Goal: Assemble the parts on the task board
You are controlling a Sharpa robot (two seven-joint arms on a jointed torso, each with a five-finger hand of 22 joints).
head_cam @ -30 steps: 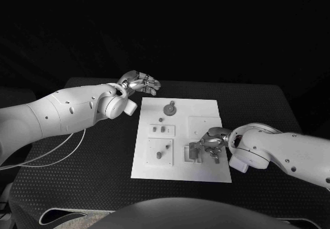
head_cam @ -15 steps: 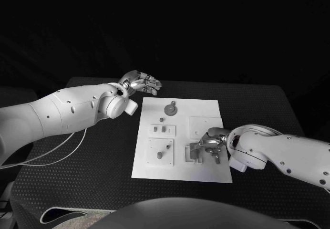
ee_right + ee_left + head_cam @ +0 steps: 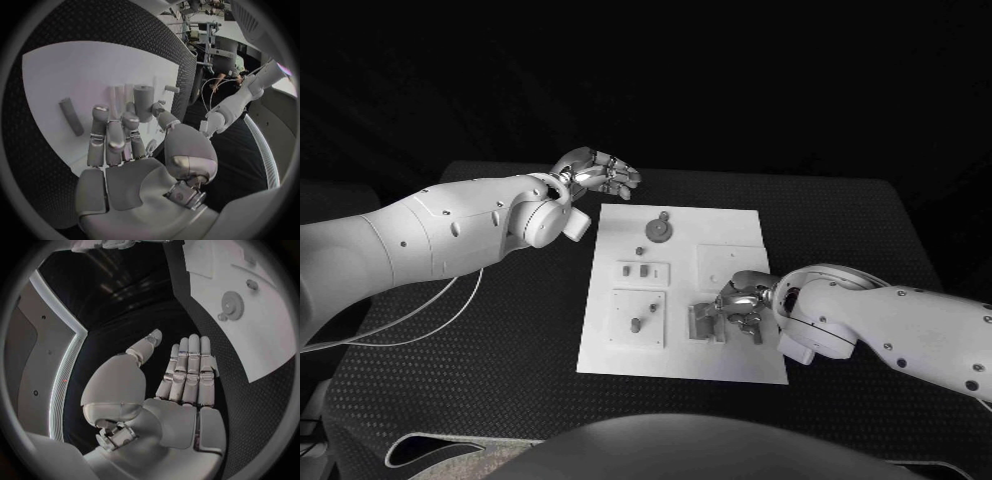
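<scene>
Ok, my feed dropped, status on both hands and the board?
Left hand open, off the task board, holding nothing. Right hand over near-right fixture, fingers at upright peg; grip unclear. Nothing in the way.

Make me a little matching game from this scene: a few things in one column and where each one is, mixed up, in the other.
Things:
1. left hand
2. right hand
3. gear wheel
4. white board

Places:
A. on the far part of the board
B. in the middle of the black table
C. over the near right part of the board, fingers at the parts there
D. off the board, beyond its far left corner, holding nothing

Pairs: 1-D, 2-C, 3-A, 4-B
</scene>
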